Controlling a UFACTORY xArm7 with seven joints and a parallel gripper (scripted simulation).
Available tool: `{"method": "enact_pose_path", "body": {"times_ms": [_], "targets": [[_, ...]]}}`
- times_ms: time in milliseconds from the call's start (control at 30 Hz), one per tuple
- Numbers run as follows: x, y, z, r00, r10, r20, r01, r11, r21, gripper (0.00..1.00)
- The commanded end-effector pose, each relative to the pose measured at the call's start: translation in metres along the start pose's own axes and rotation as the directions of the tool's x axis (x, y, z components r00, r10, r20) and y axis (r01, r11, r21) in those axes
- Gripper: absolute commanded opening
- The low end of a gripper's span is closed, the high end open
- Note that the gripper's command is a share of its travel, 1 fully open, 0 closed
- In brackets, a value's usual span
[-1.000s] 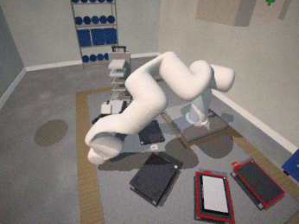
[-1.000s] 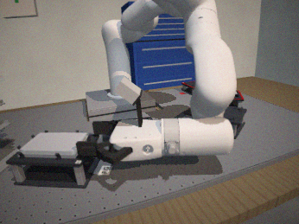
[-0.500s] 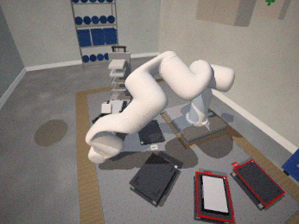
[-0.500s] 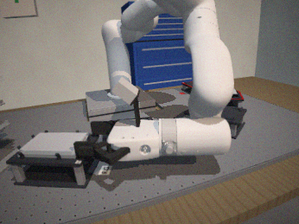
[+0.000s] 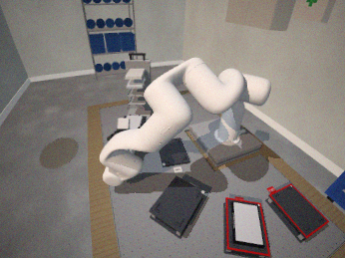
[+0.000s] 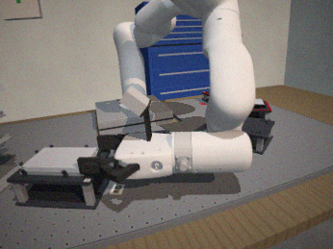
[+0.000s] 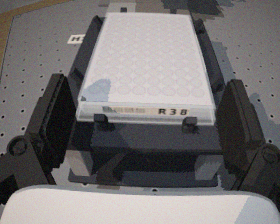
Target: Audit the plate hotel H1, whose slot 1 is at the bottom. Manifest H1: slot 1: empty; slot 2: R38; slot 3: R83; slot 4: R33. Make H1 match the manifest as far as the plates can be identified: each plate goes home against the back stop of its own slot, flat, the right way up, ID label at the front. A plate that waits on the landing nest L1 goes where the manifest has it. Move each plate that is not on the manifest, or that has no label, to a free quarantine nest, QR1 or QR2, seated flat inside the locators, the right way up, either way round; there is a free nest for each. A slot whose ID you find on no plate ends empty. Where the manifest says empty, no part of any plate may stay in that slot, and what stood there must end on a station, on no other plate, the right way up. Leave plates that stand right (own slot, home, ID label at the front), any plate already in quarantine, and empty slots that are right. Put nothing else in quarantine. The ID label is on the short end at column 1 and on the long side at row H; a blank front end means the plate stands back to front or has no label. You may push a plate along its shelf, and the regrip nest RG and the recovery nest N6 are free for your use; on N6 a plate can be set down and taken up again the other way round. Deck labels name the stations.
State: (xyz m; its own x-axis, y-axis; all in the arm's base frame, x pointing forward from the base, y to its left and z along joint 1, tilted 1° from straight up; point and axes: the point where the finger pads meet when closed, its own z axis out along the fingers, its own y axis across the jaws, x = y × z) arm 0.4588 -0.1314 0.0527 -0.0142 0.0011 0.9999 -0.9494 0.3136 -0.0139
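A white plate labelled R38 (image 7: 145,66) lies flat on the dark regrip nest (image 7: 146,153), with its label at the end facing my wrist. In the exterior view the plate (image 6: 57,158) rests on that nest (image 6: 53,183) at the left. My gripper (image 7: 146,93) is open and level with the plate, one finger on each side of its labelled end, and I cannot tell if they touch it. It also shows in the exterior view (image 6: 96,166). The plate hotel H1 (image 5: 137,81) stands behind the nest. Its slots are too small to read.
Two red-framed quarantine nests lie at the front right: one (image 5: 247,225) holds a white plate, the other (image 5: 297,211) is empty. Two dark nests (image 5: 179,205) (image 5: 174,152) lie near the middle. My arm's base (image 5: 230,142) stands to the right.
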Motion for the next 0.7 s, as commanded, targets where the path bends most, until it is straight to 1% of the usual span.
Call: {"method": "enact_pose_path", "body": {"times_ms": [0, 667], "targets": [[0.002, -0.001, 0.002, 1.0, 0.004, 0.001, -0.004, 1.0, 0.0, 1.0], [0.001, -0.001, 0.013, 1.0, 0.004, 0.001, -0.004, 1.0, 0.0, 1.0]]}}
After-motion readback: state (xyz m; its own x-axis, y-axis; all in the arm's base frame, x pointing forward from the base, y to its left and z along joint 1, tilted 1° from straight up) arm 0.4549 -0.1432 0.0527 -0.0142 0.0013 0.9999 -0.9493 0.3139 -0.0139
